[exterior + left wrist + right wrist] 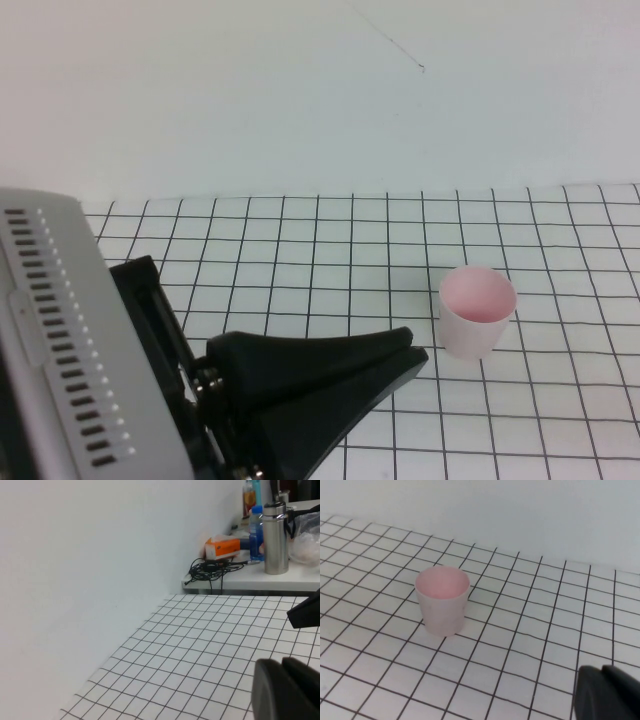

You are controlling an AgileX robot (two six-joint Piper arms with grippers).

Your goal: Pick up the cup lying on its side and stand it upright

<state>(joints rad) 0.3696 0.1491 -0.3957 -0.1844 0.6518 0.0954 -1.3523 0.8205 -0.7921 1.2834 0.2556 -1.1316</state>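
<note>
The pale pink cup (477,311) stands upright on the grid table, mouth up, pinker inside. It also shows in the right wrist view (442,600), standing free with nothing touching it. My left gripper (418,356) is held well above the table at the front left, shut and empty. Its tip points toward the cup in the high view. In the left wrist view the left gripper (282,666) shows shut fingers and no cup. My right gripper (601,670) is shut and empty, several squares from the cup. It is out of the high view.
The white wall (300,100) bounds the table at the back. The left arm's grey vented housing (60,340) fills the front left. Past the table's far end a shelf holds a steel bottle (276,537), cables (212,570) and an orange box (222,547). A dark tip (303,615) enters there.
</note>
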